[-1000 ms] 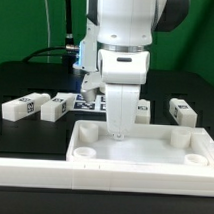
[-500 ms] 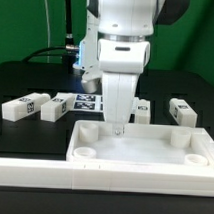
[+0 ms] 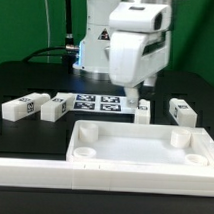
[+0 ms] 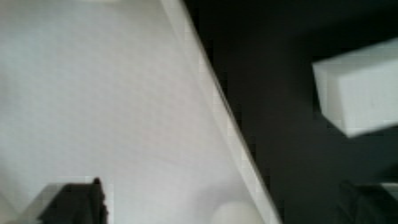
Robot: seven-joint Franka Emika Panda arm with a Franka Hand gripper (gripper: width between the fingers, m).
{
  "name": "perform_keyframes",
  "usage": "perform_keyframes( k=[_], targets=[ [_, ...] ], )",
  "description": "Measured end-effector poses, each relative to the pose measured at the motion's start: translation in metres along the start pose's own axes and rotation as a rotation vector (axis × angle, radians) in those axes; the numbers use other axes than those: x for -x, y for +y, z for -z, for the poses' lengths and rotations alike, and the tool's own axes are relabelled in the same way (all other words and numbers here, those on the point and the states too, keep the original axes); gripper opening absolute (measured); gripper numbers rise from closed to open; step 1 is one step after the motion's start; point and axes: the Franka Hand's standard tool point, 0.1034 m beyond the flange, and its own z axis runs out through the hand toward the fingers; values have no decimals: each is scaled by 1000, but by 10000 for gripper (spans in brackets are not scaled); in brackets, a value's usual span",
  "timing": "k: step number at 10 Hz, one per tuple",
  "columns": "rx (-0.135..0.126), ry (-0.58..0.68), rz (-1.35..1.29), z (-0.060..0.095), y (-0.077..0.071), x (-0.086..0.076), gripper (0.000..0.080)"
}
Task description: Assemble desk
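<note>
The white desk tabletop (image 3: 133, 152) lies rim-up at the table's front, with round sockets in its corners. My gripper (image 3: 133, 96) hangs open above its far rim, holding nothing. In the wrist view the tabletop (image 4: 107, 100) fills one side, and its raised rim runs between my dark fingertips (image 4: 71, 202). A white leg (image 4: 356, 92) lies on the black table beyond the rim. Two tagged legs (image 3: 22, 109) (image 3: 57, 106) lie on the exterior view's left. A third leg (image 3: 182, 111) lies on its right, and one small leg (image 3: 142, 112) lies just behind the tabletop.
The marker board (image 3: 93, 101) lies flat behind the tabletop, under the arm's base. A long white border rail (image 3: 103, 177) runs along the table's front edge. Cables and a green backdrop stand behind the arm.
My gripper was closed at the tabletop's far rim. It has opened, risen off the rim and shifted toward the exterior view's right. The tabletop stays where it lay.
</note>
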Motion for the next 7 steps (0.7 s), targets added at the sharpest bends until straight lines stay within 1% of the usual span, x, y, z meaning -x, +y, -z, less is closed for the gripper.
perform_keyframes(
  k=[1,2,5,6,7],
  targets=[
    [-1,2,-38,-1,-8,-12,649],
    [-6,1,-39,-5,-13,-16,649],
    [-7,0,-54,-6,-11,-14,649],
    [-10,0,-147,-6,-13,-14,649],
    [-20,-4,-306,-8,-18,-11,649]
  ],
)
